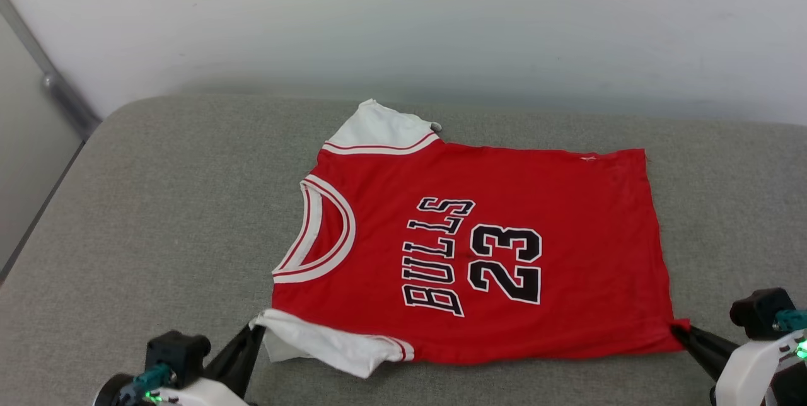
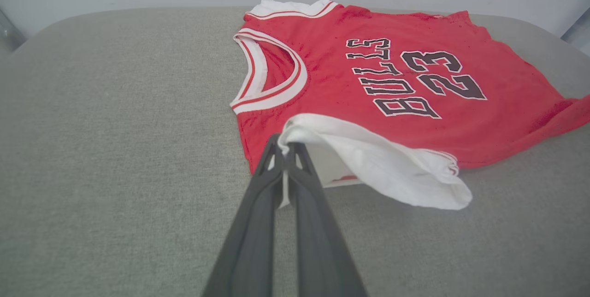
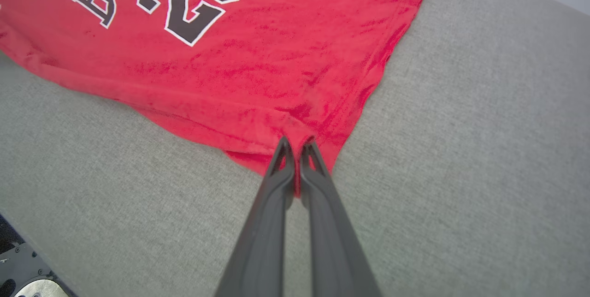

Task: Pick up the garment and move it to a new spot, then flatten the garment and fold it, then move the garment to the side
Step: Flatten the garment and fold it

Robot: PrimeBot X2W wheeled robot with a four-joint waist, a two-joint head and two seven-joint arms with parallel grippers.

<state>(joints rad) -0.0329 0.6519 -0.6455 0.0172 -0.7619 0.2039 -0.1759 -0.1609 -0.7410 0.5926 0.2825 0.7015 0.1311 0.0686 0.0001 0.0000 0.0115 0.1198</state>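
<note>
Surface: grey woven cushion (image 1: 157,204) with a rounded far edge, and a pale wall (image 1: 403,15) behind it.
Left claw (image 1: 257,325): closed tight, pinching the edge of the near sleeve (image 1: 328,343). The left wrist view shows white cloth caught between the two dark fingers (image 2: 265,181).
Right claw (image 1: 676,329): closed on the near hem corner. The right wrist view shows red cloth puckered at the tips.
Garment (image 1: 567,236): red jersey lying front up and mostly flat on the cushion, neck toward the robot's left and hem toward its right. Its near edge runs between the two claws.
Near sleeve: white, bunched, with red-striped trim.
Collar (image 1: 321,229): white with a red stripe.
Far sleeve (image 1: 378,132): white, lying at the far edge.
Writing: "BULLS" (image 1: 438,258) above "23" (image 1: 507,264), black with a white outline, sideways in the head view.
</note>
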